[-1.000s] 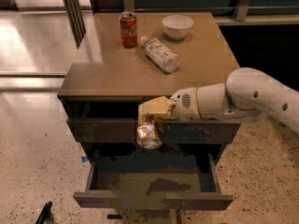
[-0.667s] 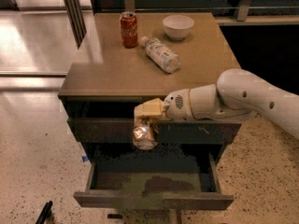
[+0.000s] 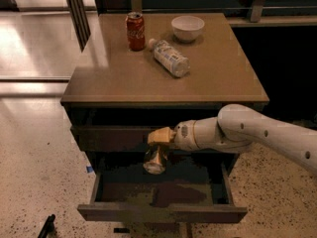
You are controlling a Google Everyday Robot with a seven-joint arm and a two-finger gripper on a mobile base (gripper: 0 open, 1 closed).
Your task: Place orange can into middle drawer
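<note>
as claw (image 3: 158,144) grips above drawer (image 3: 198,214), dented orange can (image 3: 154,160)

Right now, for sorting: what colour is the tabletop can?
Red cola can, camera view; gripper holds orange can above middle drawer.

Smooth, rounded white arm (image 3: 247,130) with small dark dots, tan pincer (image 3: 157,150) at its tip.

Cola can (image 3: 135,31) upright on cabinet (image 3: 99,83) top, back left. Bowl (image 3: 187,28) on cabinet top, back centre. Bottle (image 3: 170,57) lying on cabinet top, centre, just before both. Middle drawer (image 3: 163,213) pulled out from cabinet front, low. Gripper (image 3: 157,145) before cabinet front, left of centre, above the pulled-out drawer; arm entering from cabinet's right. Orange can (image 3: 154,160) clamped in gripper, hanging under it, over drawer interior.
</note>
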